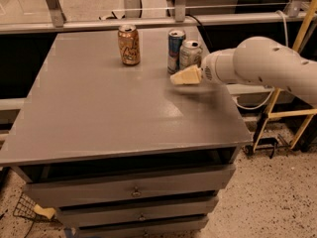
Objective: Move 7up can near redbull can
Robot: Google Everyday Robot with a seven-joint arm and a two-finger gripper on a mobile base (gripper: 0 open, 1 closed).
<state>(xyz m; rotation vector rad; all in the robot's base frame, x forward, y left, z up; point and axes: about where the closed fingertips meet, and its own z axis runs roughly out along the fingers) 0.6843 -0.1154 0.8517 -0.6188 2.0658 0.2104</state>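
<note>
Three cans stand upright near the far edge of the table (99, 113). The 7up can (190, 53) sits toward the far right corner, just beside the redbull can (175, 48), the two almost touching. A copper-orange can (129, 44) stands apart, further toward the left edge. The end effector (184, 76) hangs low just in front of the 7up can, near the right edge; whether it is open or closed cannot be told.
</note>
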